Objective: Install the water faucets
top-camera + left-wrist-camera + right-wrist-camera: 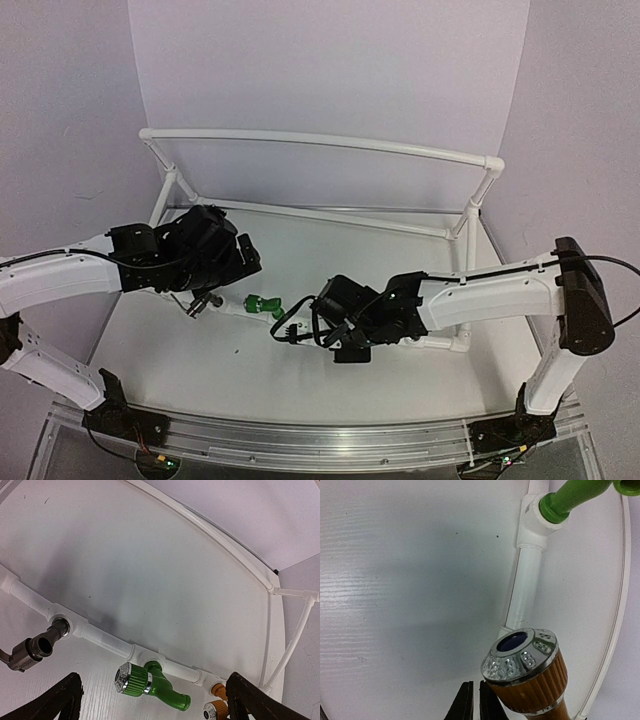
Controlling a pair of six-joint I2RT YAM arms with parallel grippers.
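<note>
The grey metal faucet (35, 650), the green faucet (150, 685) and the brass-gold faucet (217, 707) each sit in a socket of the white front pipe (105, 642). My left gripper (152, 692) is open wide and empty, its fingers (60, 700) astride the green faucet, apart from it. My right gripper (472, 705) is shut and empty, its fingers right beside the brass faucet's ribbed knob (527, 667). From above, the green faucet (263, 305) lies between the left gripper (235, 272) and the right gripper (290, 325); the grey faucet (200, 303) shows, the brass one is hidden.
The white pipe frame (320, 140) encloses the work area, with a raised back rail and corner uprights (470, 215). The front pipe (527, 580) runs up to the green faucet's socket (550, 505). White walls stand behind and at the sides.
</note>
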